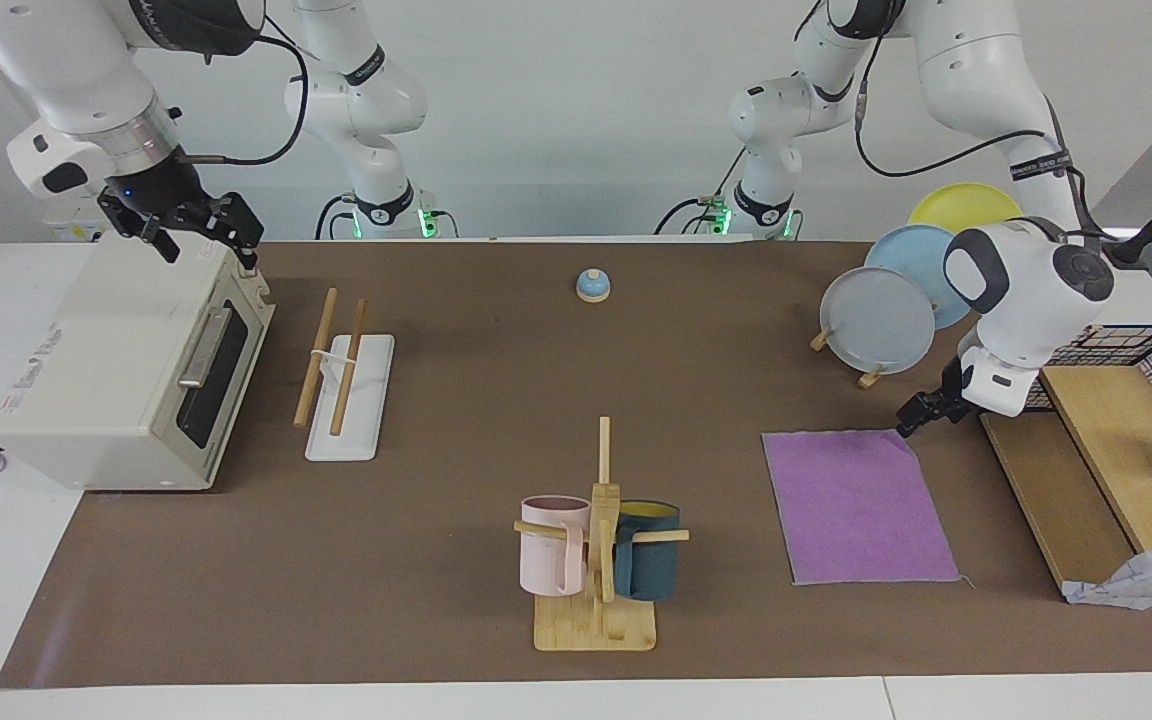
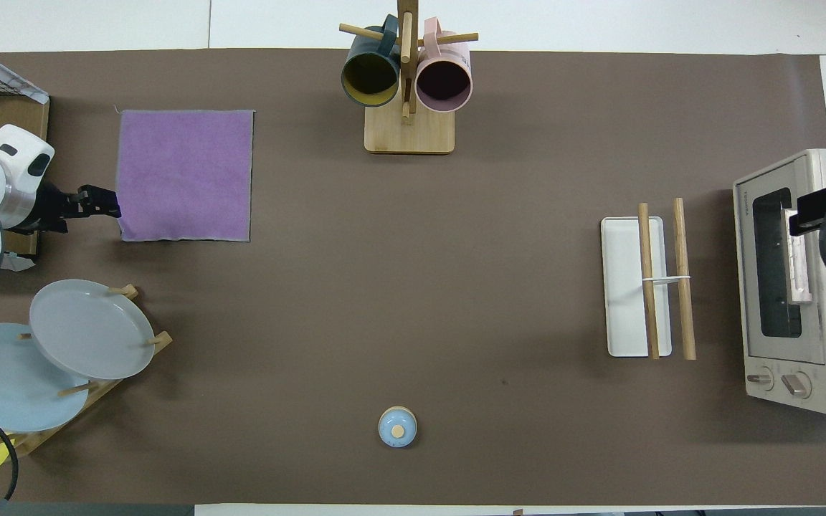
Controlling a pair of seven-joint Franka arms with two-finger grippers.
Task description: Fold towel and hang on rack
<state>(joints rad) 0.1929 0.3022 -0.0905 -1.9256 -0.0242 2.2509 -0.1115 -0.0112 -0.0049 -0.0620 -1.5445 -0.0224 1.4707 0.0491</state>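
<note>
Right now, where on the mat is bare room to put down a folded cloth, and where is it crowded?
The widest bare patch lies mid-mat, bordered by the bell, the mug tree, the towel and the rack. It is crowded at the left arm's end: plates, shelf, and the left pincer at the towel's corner.

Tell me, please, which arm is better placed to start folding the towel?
Left. The left gripper, open, is low at the corner of the flat purple towel nearest the robots. The right gripper waits over the toaster oven, at the rack's end.
</note>
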